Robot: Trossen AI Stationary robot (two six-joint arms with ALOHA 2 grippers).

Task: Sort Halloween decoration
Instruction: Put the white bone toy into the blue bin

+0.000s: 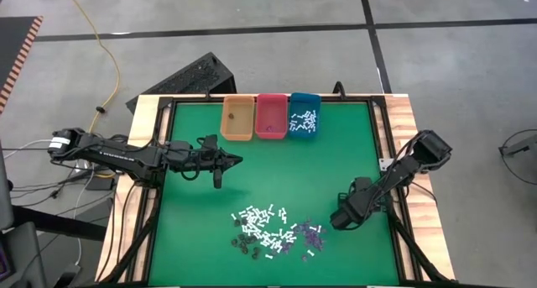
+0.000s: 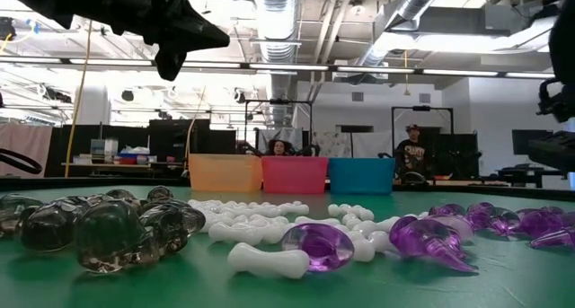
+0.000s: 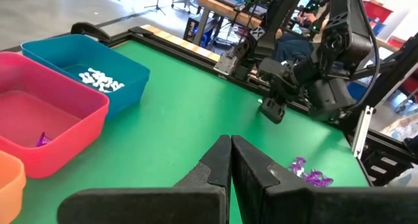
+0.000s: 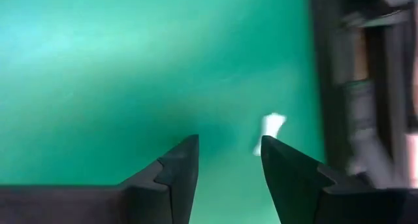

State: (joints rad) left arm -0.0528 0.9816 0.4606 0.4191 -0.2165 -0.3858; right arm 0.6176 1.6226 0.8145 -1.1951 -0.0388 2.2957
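The Halloween decoration lies as a pile of tiny pieces on the green mat near the front edge. It is made up of white sticks (image 1: 260, 221), purple bits (image 1: 310, 233) and dark bits (image 1: 245, 242). My right gripper (image 1: 336, 222) stands open just right of the pile, pointing steeply down, with nothing between its fingers (image 4: 228, 155). One white stick (image 4: 269, 131) lies on the mat just beyond one fingertip. My left gripper (image 1: 239, 160) is shut and hovers level above the mat's left middle, well away from the pile (image 3: 230, 159).
Three bins stand in a row at the mat's far edge. The orange bin (image 1: 237, 118) is on the left. The pink bin (image 1: 271, 116) holds a purple bit (image 3: 43, 139), and the teal bin (image 1: 304, 114) holds white sticks (image 3: 98, 80). Bare mat lies between bins and pile.
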